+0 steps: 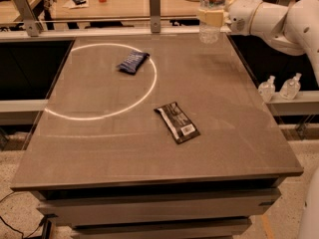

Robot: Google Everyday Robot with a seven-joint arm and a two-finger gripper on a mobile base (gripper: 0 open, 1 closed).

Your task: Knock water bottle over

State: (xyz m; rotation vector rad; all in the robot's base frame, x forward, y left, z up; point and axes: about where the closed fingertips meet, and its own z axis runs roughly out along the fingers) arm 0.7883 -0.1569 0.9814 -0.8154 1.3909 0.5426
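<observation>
The water bottle (pixel 211 1) is a tall clear plastic bottle with a label band. It is held upright above the far right edge of the table (pixel 149 153). My gripper (pixel 211 18) reaches in from the right on the white arm (pixel 279 19). Its cream fingers (pixel 215 18) are closed around the bottle's middle. The bottle's base (pixel 209 38) is at about the level of the table's back edge. It is clear of the surface.
A blue snack bag (pixel 132 61) lies inside a white light ring (pixel 107 81) on the far left of the table. A black snack packet (pixel 177 122) lies near the middle. Two small pump bottles (pixel 279 87) stand on a ledge to the right. A rail with posts (pixel 155 4) runs behind.
</observation>
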